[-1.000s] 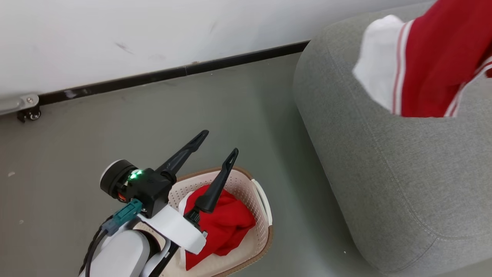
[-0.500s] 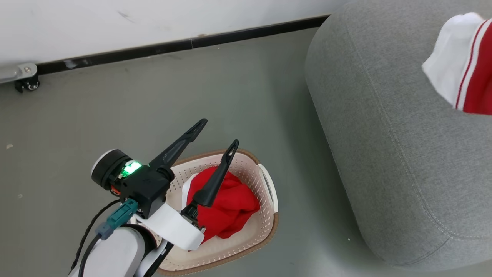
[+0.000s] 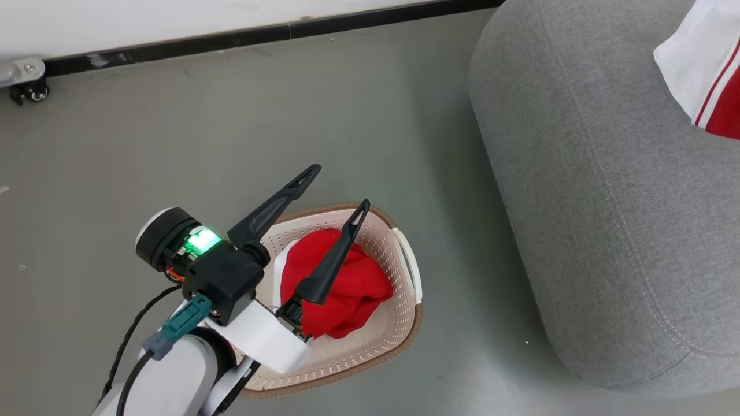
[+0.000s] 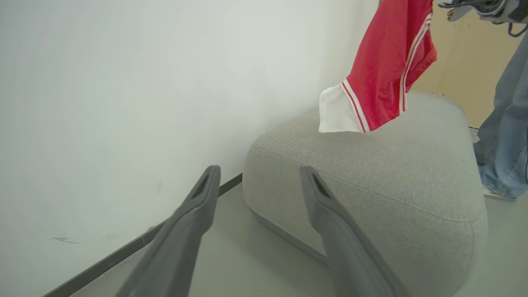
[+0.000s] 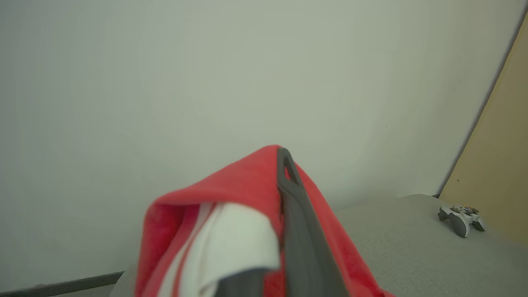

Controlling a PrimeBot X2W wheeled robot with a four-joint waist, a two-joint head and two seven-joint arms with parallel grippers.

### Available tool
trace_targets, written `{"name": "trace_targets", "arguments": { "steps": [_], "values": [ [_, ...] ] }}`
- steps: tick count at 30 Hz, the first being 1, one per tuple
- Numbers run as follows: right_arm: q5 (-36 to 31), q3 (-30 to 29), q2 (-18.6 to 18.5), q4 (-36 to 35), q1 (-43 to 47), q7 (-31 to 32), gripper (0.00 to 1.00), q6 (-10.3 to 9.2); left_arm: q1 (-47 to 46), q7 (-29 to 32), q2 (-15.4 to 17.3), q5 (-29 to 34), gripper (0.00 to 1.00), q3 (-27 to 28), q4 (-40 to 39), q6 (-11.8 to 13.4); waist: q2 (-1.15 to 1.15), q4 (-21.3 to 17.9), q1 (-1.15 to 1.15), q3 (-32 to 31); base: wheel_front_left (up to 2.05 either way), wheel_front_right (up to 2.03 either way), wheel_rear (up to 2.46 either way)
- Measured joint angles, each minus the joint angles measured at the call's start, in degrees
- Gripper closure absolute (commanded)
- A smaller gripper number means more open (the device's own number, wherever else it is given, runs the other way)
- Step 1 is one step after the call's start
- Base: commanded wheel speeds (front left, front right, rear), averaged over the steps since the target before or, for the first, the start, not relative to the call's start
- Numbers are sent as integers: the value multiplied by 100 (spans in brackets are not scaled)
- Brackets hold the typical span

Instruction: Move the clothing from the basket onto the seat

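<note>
The left gripper (image 3: 340, 186) hovers over the basket (image 3: 404, 329), forearm angled across its near rim, fingers spread wide and empty, tips past its far rim. The right gripper (image 5: 281, 156) is raised well to the basket's right, over the seat (image 3: 607, 231), pressed shut on a hanging garment (image 4: 383, 74). That garment is red with a white cuff and thin white stripes, and a crumpled red garment (image 3: 347, 283) lies in the basket, with bare floor (image 3: 376, 115) between basket, seat edge and wall (image 3: 144, 17).

A grey game controller (image 5: 460, 218) is seen near a beige panel (image 5: 503, 144). A person's jeans-clad leg (image 4: 505, 136) is shown too.
</note>
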Motion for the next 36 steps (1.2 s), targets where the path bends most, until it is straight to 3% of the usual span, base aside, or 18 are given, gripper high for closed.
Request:
{"name": "trace_targets", "arguments": {
  "steps": [20, 36],
  "values": [
    [-282, -170, 723, 1177, 769, -738, 100, 0, -116, 328, 114, 101, 0, -93, -283, 1, 0, -37, 0, 454, 0, 0, 0],
    [-535, 115, 896, 1752, 1349, -827, 100, 0, -118, 242, 66, 101, 0, -35, -290, 79, 0, -150, 0, 524, 0, 0, 0]
  ]
}}
